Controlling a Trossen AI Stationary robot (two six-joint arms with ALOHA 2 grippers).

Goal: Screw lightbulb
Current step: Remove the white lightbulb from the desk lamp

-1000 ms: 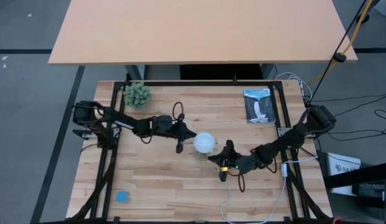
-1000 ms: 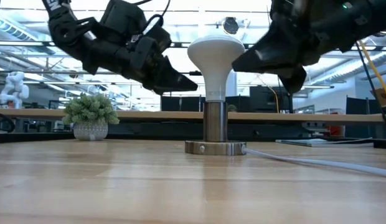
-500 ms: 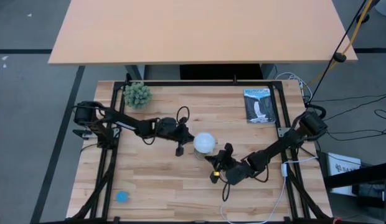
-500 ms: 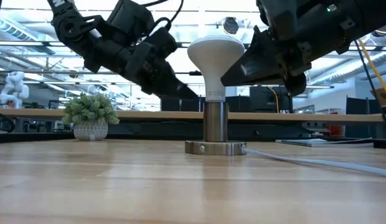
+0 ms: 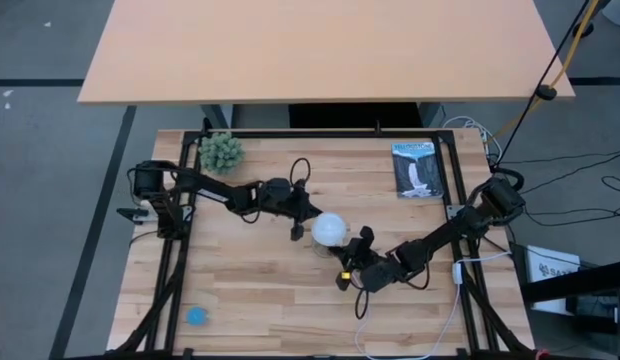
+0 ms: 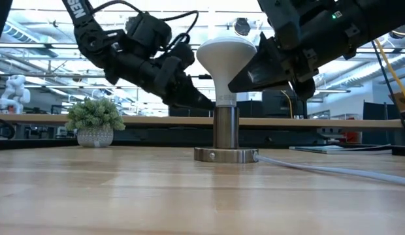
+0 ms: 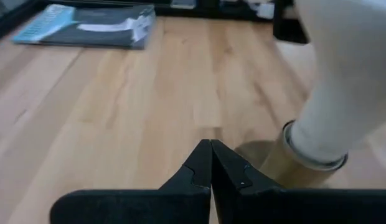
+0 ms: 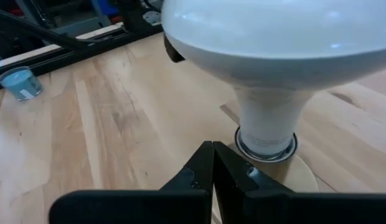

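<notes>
Two grippers flank the bulb [image 5: 329, 229], which stands upright in its socket [image 6: 225, 140] near the table's [image 5: 250, 290] middle (dome up, neck seated in the metal collar). The left gripper [image 5: 296, 234] sits just beside the bulb, fingers pressed together and holding nothing. The right gripper [image 5: 342, 279] is close on the opposite side, likewise closed and empty.
</notes>
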